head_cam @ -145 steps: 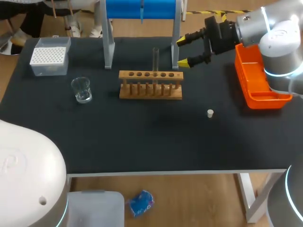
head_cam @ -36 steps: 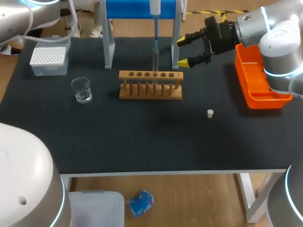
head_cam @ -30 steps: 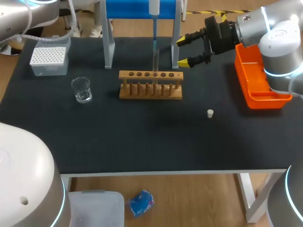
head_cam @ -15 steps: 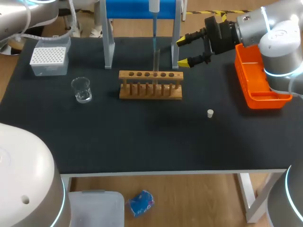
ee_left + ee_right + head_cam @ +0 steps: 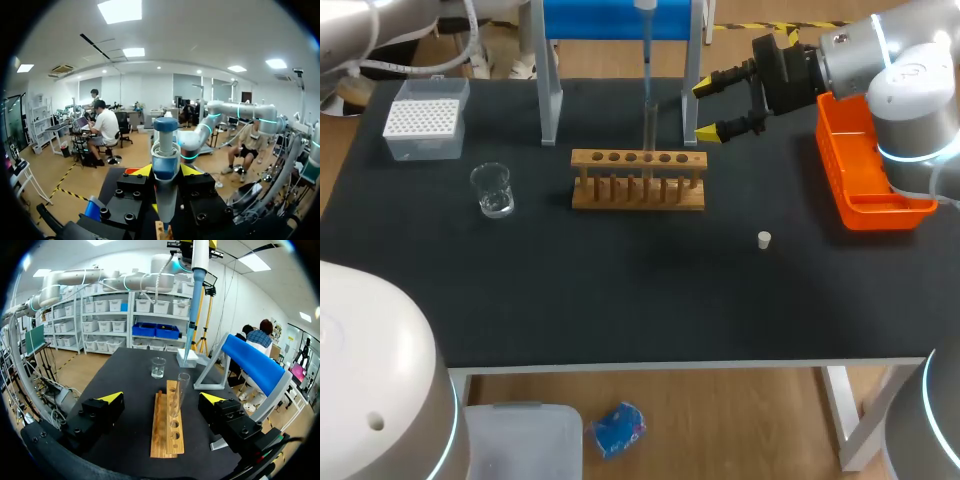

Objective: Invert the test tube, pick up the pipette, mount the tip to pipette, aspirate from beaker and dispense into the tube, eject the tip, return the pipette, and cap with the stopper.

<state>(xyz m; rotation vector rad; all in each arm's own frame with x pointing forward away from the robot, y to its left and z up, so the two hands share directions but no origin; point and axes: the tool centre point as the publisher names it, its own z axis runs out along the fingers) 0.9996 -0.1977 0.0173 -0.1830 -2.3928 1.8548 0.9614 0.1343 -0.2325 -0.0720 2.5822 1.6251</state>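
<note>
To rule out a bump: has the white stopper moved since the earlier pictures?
No. The stopper lies where it was, with the same gap to the wooden rack.

The room is bright, and the light comes down from flat lamps [image 5: 120, 10] on the ceiling, high above the left gripper [image 5: 166, 171], so the pipette [image 5: 165, 131] held between its fingers looks evenly lit. The black table [image 5: 620, 300] looks dull and dark under this light, and the wooden rack [image 5: 167, 430] just ahead of the wide-apart right gripper [image 5: 162, 397] casts only a faint, soft shadow. The glass cup [image 5: 158, 367] farther ahead of those jaws has small white sparkles, and the tube [image 5: 181, 387] shines a little too.
</note>
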